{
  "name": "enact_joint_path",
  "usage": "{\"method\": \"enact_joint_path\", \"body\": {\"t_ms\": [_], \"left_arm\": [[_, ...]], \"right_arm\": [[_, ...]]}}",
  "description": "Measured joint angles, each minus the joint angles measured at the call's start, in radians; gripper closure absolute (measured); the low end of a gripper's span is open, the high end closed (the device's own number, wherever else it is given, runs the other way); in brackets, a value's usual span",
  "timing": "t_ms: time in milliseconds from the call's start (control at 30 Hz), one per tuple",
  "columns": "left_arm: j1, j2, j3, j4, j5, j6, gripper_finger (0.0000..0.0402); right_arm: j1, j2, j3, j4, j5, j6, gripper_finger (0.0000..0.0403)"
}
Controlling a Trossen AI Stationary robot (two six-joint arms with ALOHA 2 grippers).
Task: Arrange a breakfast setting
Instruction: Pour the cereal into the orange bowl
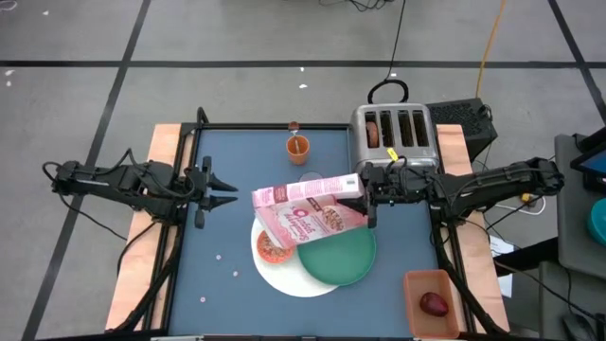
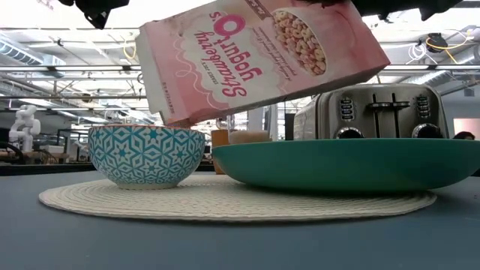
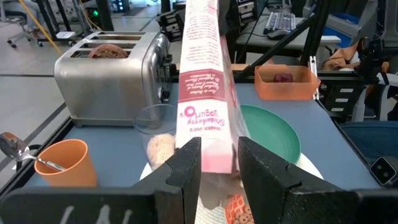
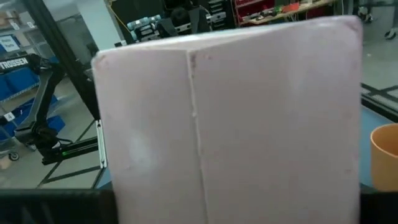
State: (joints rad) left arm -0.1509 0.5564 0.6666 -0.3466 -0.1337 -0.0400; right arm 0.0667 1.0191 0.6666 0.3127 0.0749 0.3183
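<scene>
STEP: pour cereal | RIGHT GRIPPER [image 1: 367, 194]: clamped on pink cereal box [image 1: 308, 204], held tilted above small bowl [image 1: 274, 246] | LEFT GRIPPER [image 1: 227, 192]: parted, empty, waiting at left | METHOD: keep the box mouth over the bowl, tip slowly, avoid green plate [image 1: 338, 254].

Robotics lab or workshop — not a home kitchen

A blue-topped table [image 1: 227, 275] on a dark metal frame stands on a grey concrete floor [image 1: 76, 104] marked with black tape lines, cables trailing across it. Beyond the table are open ceiling trusses [image 2: 67, 71], shelving, desks with a keyboard [image 3: 283, 22] and gear, a white robot figure [image 2: 22, 124] — and another dark arm [image 4: 46, 118] nearby.
</scene>
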Motion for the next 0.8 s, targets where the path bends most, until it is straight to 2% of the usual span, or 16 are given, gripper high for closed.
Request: {"method": "enact_joint_path", "body": {"t_ms": [633, 800], "left_arm": [[0.0, 0.0, 0.0, 0.0, 0.0, -0.009, 0.0289], [0.0, -0.003, 0.033, -0.011, 0.0, -0.026, 0.0289]], "right_arm": [[0.009, 0.0, -0.001, 0.014, 0.002, -0.017, 0.02], [0.003, -0.002, -0.001, 0.052, 0.002, -0.017, 0.02]]}}
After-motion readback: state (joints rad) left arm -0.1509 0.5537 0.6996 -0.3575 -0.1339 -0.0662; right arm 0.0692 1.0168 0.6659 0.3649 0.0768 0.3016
